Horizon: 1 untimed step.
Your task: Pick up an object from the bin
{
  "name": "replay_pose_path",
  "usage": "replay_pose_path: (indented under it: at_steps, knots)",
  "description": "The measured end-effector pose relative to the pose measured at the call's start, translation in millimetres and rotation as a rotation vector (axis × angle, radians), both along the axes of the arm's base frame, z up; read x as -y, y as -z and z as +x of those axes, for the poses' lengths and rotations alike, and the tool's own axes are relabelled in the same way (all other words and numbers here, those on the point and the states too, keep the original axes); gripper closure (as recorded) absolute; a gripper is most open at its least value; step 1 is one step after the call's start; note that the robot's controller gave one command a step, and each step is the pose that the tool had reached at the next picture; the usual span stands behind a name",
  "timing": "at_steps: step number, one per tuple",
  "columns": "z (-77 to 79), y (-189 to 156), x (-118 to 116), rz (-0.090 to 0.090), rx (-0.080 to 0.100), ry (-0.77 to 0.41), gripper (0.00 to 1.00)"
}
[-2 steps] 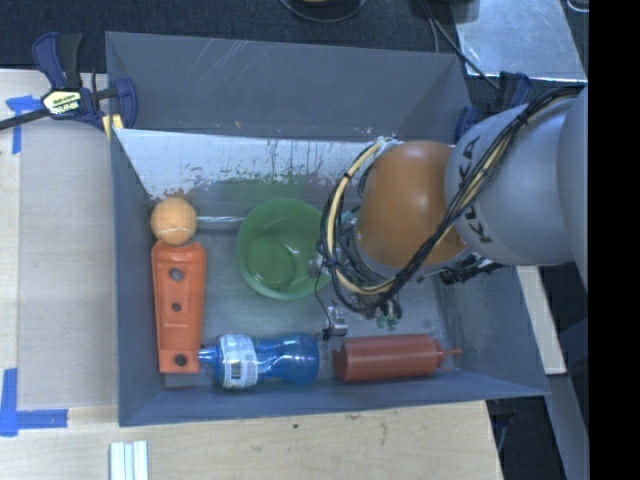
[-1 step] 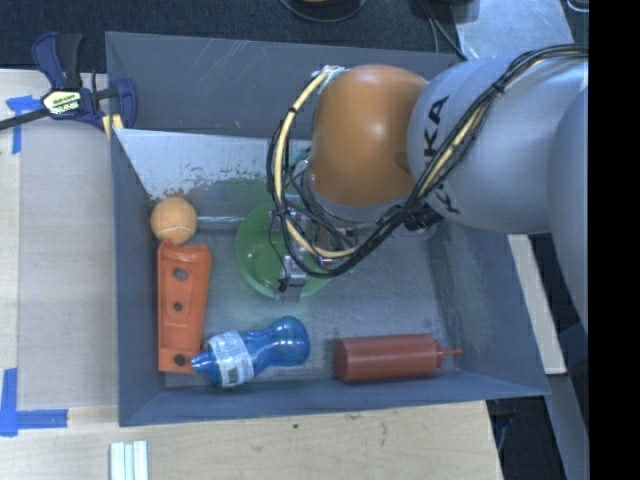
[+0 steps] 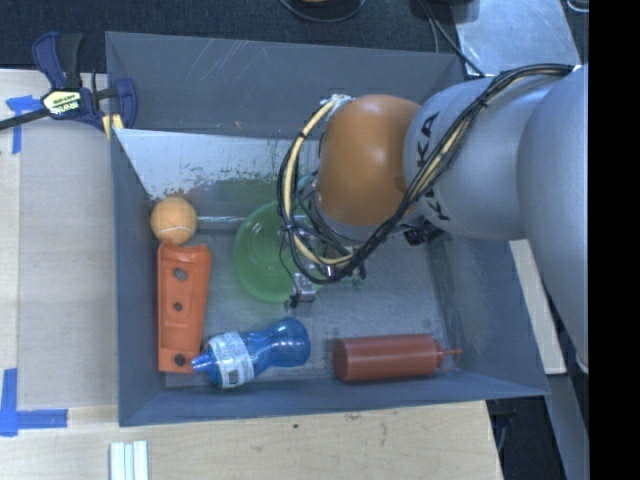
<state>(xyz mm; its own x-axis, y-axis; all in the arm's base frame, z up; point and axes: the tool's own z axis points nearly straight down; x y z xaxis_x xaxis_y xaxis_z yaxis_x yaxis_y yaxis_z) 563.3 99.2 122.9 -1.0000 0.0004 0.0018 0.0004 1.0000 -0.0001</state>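
Gripper (image 3: 303,290) seen at a green bowl's (image 3: 258,258) right edge, mid-floor of the bin (image 3: 300,78)
The bowl is round, no long axis; ball (image 3: 174,219) and orange block (image 3: 182,306) are seen left of it, blue bottle (image 3: 255,352) and red bottle (image 3: 388,357) laid crosswise in front; the gripper's spread cannot be told

Fat silver-grey arm (image 3: 510,168) at frame right, black KUKA lettering (image 3: 425,140), glossy orange dome cover (image 3: 362,158), yellow-and-black cables (image 3: 292,173) looping round it.
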Motion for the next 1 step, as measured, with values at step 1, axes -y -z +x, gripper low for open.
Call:
replay_pose_path:
  at_steps: [1]
  knots:
    - [15.1,-0.9,4.9,0.009,0.022,0.255,0.0]
